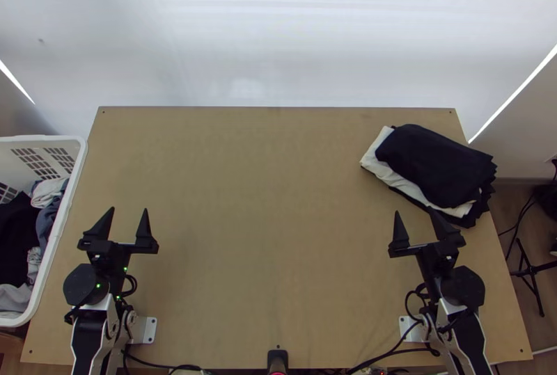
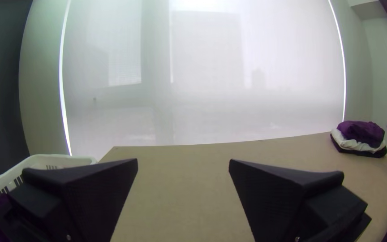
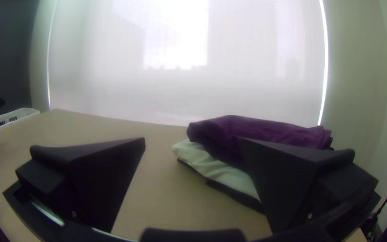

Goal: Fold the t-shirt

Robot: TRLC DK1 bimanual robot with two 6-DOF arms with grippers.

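Observation:
In the top view my left gripper (image 1: 129, 211) stands open over the table's left part, beside the basket. My right gripper (image 1: 413, 213) is open just in front of a stack of folded cloths at the table's right side. On that stack lies a dark folded cloth (image 1: 435, 166), purple in the wrist views, above a white folded cloth (image 1: 379, 159) and black ones. The left wrist view has my left gripper (image 2: 183, 160) with its fingers wide apart. In the right wrist view my right gripper (image 3: 192, 139) has nothing between its fingers; the purple cloth (image 3: 265, 130) lies beyond.
A white basket (image 1: 59, 218) with dark, grey and white cloths stands at the table's left edge. Bare wooden table (image 1: 271, 215) stretches between the arms. A pale screen (image 1: 278, 34) rises behind the far edge. Cables run along the near edge.

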